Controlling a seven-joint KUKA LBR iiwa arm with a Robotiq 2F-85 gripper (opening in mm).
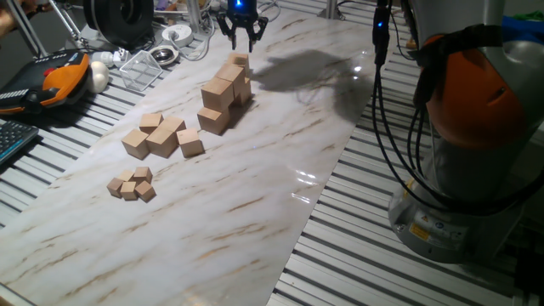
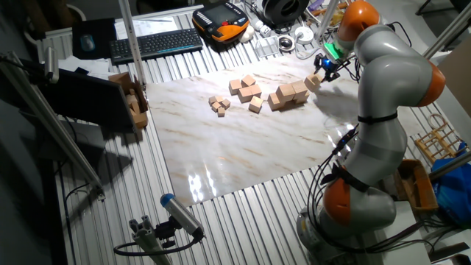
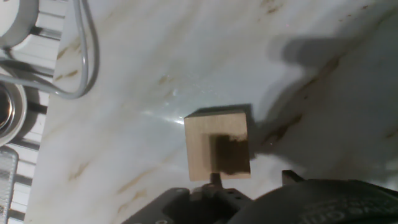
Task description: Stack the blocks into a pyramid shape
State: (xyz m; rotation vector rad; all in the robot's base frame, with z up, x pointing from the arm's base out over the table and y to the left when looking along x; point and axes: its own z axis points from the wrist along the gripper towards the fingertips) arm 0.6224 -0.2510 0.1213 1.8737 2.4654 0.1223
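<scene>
Several large light-tan blocks (image 1: 223, 93) stand clustered near the far end of the marble board, some resting on others; the cluster also shows in the other fixed view (image 2: 289, 94). One more large block (image 1: 240, 61) sits alone on the board just behind the cluster, and shows in the other fixed view (image 2: 313, 82) and the hand view (image 3: 217, 146). My gripper (image 1: 243, 40) hangs just above this single block, open and empty. It shows in the other fixed view (image 2: 326, 68) too. In the hand view the fingertips are visible.
Medium wooden cubes (image 1: 161, 136) and tiny cubes (image 1: 132, 184) lie further along the marble board (image 1: 255, 212). A clear plastic box (image 1: 143, 68), cables and a pendant (image 1: 59, 81) lie beyond the board's far left edge. The robot's base (image 1: 476, 153) stands at the right.
</scene>
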